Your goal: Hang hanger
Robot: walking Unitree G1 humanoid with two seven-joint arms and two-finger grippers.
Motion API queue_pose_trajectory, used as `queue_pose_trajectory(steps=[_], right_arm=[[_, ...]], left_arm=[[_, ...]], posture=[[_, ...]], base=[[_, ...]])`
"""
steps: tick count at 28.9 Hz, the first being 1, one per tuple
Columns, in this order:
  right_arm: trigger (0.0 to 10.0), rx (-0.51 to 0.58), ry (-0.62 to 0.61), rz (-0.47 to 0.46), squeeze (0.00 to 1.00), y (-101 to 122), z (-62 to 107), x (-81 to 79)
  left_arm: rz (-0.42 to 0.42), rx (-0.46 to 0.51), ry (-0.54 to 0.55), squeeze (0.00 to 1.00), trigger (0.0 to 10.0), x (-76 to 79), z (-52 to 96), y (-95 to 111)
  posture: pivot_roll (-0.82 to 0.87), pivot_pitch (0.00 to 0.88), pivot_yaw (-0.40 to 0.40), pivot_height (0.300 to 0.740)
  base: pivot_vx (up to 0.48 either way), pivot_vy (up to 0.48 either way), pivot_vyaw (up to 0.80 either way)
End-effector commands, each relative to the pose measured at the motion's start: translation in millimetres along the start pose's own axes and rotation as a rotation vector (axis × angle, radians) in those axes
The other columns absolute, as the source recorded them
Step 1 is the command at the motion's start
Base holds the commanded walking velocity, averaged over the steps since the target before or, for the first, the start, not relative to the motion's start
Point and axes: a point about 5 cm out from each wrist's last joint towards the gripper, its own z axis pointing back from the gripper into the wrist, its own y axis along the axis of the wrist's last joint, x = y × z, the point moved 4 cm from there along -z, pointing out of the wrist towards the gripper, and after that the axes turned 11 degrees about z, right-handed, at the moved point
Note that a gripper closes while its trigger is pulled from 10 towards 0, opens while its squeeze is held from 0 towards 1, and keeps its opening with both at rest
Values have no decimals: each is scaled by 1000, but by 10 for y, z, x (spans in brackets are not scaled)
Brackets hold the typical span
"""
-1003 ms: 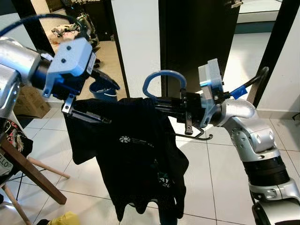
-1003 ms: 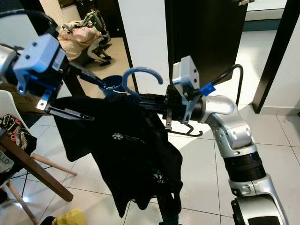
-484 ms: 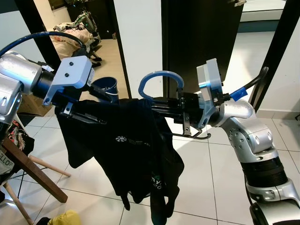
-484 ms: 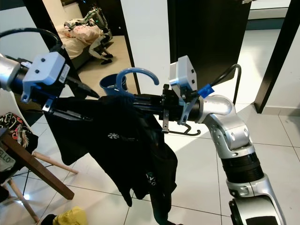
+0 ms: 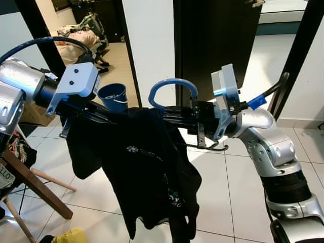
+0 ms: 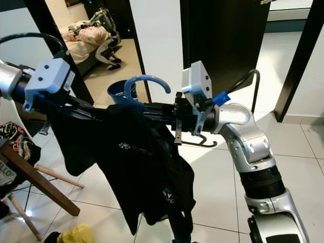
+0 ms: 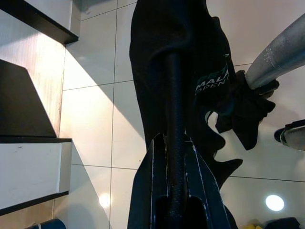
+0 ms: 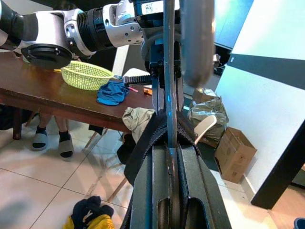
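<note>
Both raised end effectors, left (image 5: 98,115) and right (image 5: 169,112), clench the shirt-draped blue hanger (image 5: 171,87) from opposite ends.

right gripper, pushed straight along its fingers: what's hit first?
Probably the left gripper: the right gripper, shut on the blue plastic hanger carrying the black shirt, points straight at it. Depth is unclear.
</note>
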Motion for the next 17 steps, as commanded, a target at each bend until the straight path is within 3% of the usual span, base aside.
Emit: queue_pose_trajectory(steps=[1,3,4,7,9,10,13,15,17], right_arm=[[10000,56,27,37,0,141,-69,-39],[10000,56,37,16,0,133,-70,-55],[10000,53,56,-10,1000,121,-62,-86],[10000,53,56,-10,1000,121,-62,-86],[10000,39,45,-41,1000,75,6,-82],[10000,39,45,-41,1000,75,6,-82],[10000,0,-94,-47,1000,1,279,95],[10000,0,-94,-47,1000,1,279,95],[10000,-50,-173,-52,1000,-60,520,158]], left_arm=[[23,-21,-65,0,0,72,-74,-99],[18,-17,-58,0,0,60,-70,-89],[7,-16,-44,0,0,32,-52,-71],[7,-16,-44,0,0,32,-52,-71],[-39,-15,48,0,0,-118,69,12],[-39,-15,48,0,0,-118,69,12],[-173,-13,259,0,0,-399,346,229],[-173,-13,259,0,0,-399,346,229],[-233,1,327,0,0,-466,464,351]], posture=[[-44,0,100,740],[-44,0,100,740],[-44,0,100,740],[-44,0,100,740],[-43,0,102,740],[-43,0,102,740],[-38,0,102,740],[-38,0,102,740],[-35,0,102,740]], base=[[0,0,0],[0,0,0],[0,0,0],[0,0,0],[0,0,0],[0,0,0],[0,0,0],[0,0,0],[0,0,0]])
